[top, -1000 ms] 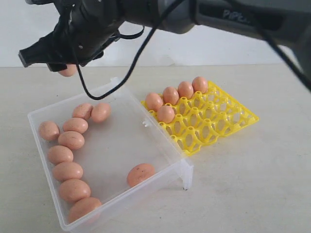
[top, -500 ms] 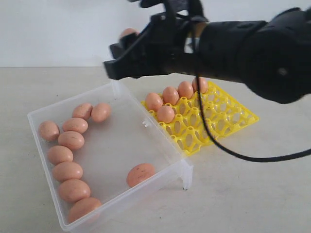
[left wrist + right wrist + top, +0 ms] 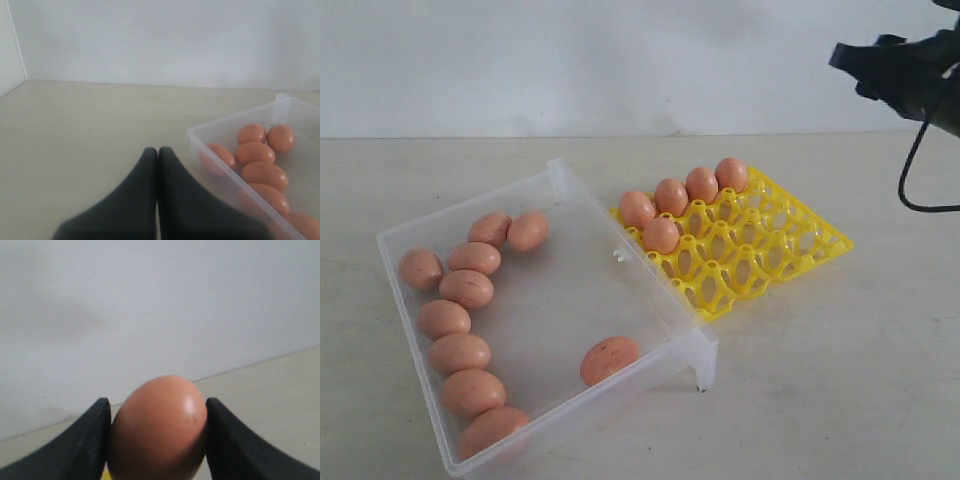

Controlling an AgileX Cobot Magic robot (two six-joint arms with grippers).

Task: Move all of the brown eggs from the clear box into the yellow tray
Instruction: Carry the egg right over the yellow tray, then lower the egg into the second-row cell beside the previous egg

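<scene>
Ten brown eggs (image 3: 466,288) lie in the clear box (image 3: 570,290). Nine of them form a curved line along one wall, running from the box's 12 o'clock round through 9 o'clock to 7 o'clock, most touching their neighbours. The tenth lies alone at about 4 o'clock, close to the near wall.

The yellow tray (image 3: 790,250) sits on the table (image 3: 820,400) at about 3 o'clock of the box, just beside its wall; whether the two touch I cannot tell. Five eggs rest in its cups. Four fill the row along the tray's 11 o'clock edge. The fifth sits in the next row, in the cup nearest the box.

The right gripper (image 3: 157,405) is clamped on one brown egg (image 3: 157,435): in the right wrist view a dark finger presses against each side of it, with the pale wall behind. In the exterior view this gripper hangs high above the table at about 2 o'clock of the tray, well apart from it, and the egg is hidden there.

The left gripper (image 3: 158,152) shows only in its own wrist view. Its two fingers are pressed together, above bare table just outside the box's wall.
</scene>
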